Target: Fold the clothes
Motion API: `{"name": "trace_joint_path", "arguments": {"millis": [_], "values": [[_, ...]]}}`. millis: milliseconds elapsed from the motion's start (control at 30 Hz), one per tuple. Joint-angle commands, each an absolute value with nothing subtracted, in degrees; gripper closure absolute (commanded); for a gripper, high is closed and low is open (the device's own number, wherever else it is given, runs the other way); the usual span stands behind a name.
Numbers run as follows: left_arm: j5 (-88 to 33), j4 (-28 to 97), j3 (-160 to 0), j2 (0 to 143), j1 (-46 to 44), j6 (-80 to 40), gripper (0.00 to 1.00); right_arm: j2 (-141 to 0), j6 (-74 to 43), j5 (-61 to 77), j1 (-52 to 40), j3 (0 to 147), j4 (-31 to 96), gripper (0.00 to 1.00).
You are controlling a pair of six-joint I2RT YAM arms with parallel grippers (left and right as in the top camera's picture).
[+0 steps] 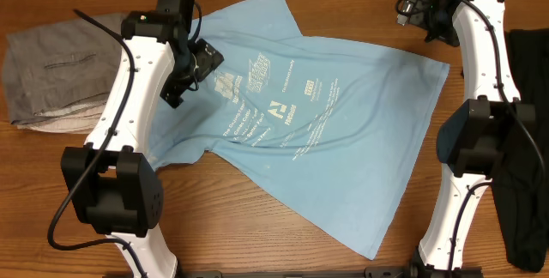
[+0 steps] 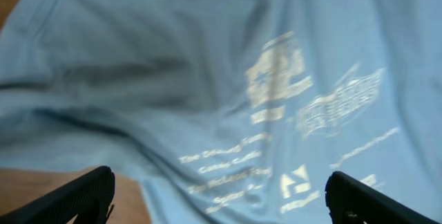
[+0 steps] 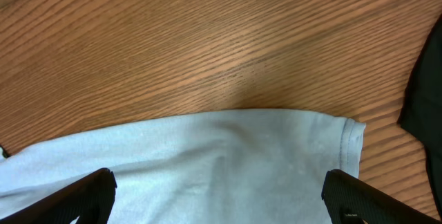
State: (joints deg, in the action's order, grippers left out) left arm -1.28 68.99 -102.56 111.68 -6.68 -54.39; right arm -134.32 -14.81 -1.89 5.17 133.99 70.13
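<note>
Wood surface (image 1: 360, 3) carries the shirt (image 1: 343, 141) spread print-up across centre frame, skewed, with gray cloth (image 1: 51, 72) upper left and black cloth (image 1: 527, 141) at right edge. Left tool (image 1: 196, 65) hovers released over the print; right tool (image 1: 418, 9) is released above the shirt's upper-right corner. Probably best to pinch hem edges low and square it before folding.

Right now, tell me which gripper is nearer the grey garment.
Left. The left gripper hovers over the T-shirt, close beside the grey garment; the right gripper sits at the shirt's opposite edge.
</note>
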Motion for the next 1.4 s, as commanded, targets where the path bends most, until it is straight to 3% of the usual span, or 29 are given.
{"name": "trace_joint_path", "arguments": {"millis": [0, 133, 233, 500, 767, 800, 867, 900, 1367], "values": [[-0.7, 65.1, -103.5, 111.8, -6.9, -54.0, 0.0, -133.6, -15.0, -2.0, 5.4, 135.0, 70.0, 0.0], [-5.5, 67.3, -103.5, 111.8, -6.9, -51.2, 0.0, -133.6, -15.0, -2.0, 5.4, 135.0, 70.0, 0.0], [-5.7, 71.6, -103.5, 111.8, -6.9, -42.0, 0.0, -133.6, -15.0, -2.0, 5.4, 135.0, 70.0, 0.0], [9.7, 92.9, -103.2, 111.8, -6.8, -38.8, 0.0, -133.6, -15.0, -2.0, 5.4, 135.0, 70.0, 0.0], [10.9, 95.0, -97.6, 111.8, -6.9, -31.7, 0.0, -133.6, -15.0, -2.0, 5.4, 135.0, 70.0, 0.0], [9.8, 93.7, -93.9, 111.8, -7.0, -31.5, 0.03, -133.6, -15.0, -2.0, 5.4, 135.0, 70.0, 0.0], [7.4, 91.7, -89.4, 111.8, -7.0, -29.5, 0.78, -133.6, -15.0, -2.0, 5.4, 135.0, 70.0, 0.0], [6.6, 90.9, -87.4, 111.8, -7.0, -29.3, 0.96, -133.6, -15.0, -2.0, 5.4, 135.0, 70.0, 0.0], [9.8, 77.3, -78.1, 107.0, -11.9, -27.6, 0.96, -133.6, -15.0, -2.0, 5.4, 135.0, 70.0, 0.0]]}}
